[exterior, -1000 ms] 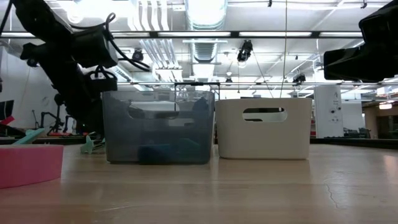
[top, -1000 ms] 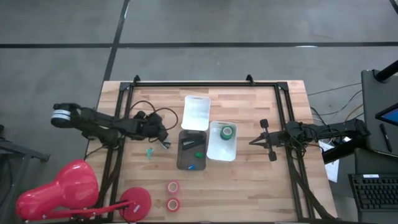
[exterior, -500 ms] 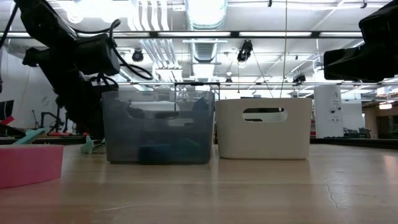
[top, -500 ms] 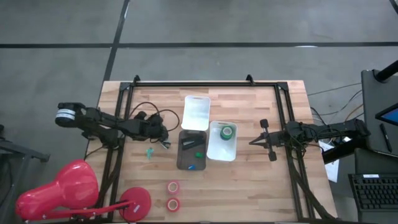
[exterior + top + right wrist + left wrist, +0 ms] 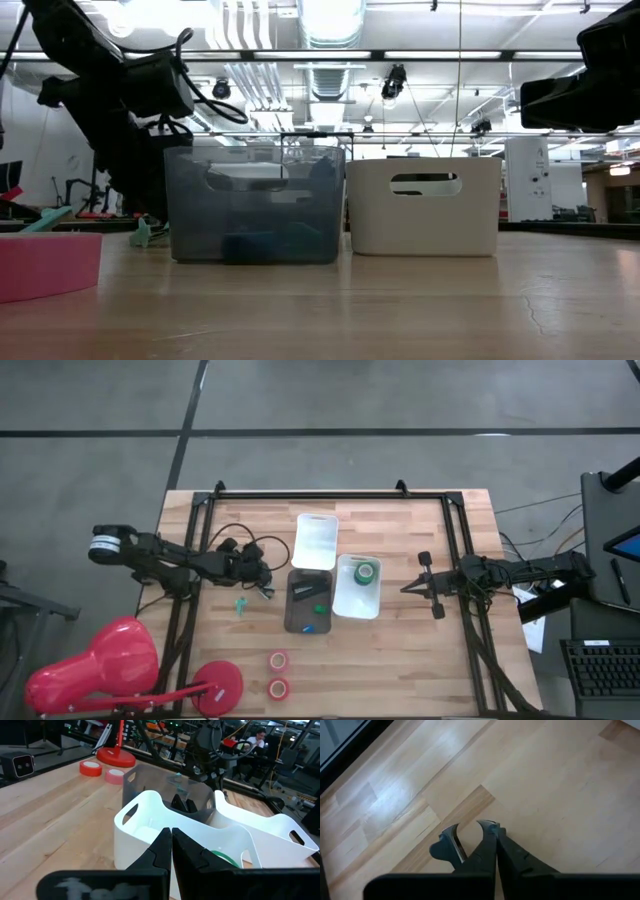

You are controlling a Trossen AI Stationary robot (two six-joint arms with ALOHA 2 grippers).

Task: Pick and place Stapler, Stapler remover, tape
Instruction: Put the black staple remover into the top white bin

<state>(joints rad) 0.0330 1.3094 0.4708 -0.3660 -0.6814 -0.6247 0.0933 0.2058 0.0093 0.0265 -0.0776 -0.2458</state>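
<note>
With a small grey metal staple remover [image 5: 451, 846] lying at its nearly closed fingers, the left gripper [image 5: 262, 577] is low over the wooden bench [image 5: 400, 650] just beside the dark translucent plastic bin [image 5: 297, 622]; the remover's curved claws project past the fingertips in the left wrist view. The right gripper [image 5: 424, 587] waits beyond the white bins with its fingers pressed together on nothing. Three bins stand clustered mid-bench. The dark translucent bin holds a black stapler [image 5: 304, 592], a small green item and a small blue item, too small to identify. The white plastic bin [image 5: 351, 606] beside it holds one green tape roll [image 5: 365, 571]. A second white plastic bin [image 5: 316, 541], behind the dark one, shows nothing inside. Two red tape rolls [image 5: 277, 674] lie flat on the bare bench near its front edge, well apart from the bins, and a small teal object [image 5: 241, 605] lies near the left gripper. The staple remover is judged light, rigid and slick, best pinched across its flat body rather than its claws. The tape rolls are judged light and stiff, likely to slide when nudged; gripping across the rim, one finger in the open centre, should hold them.
</note>
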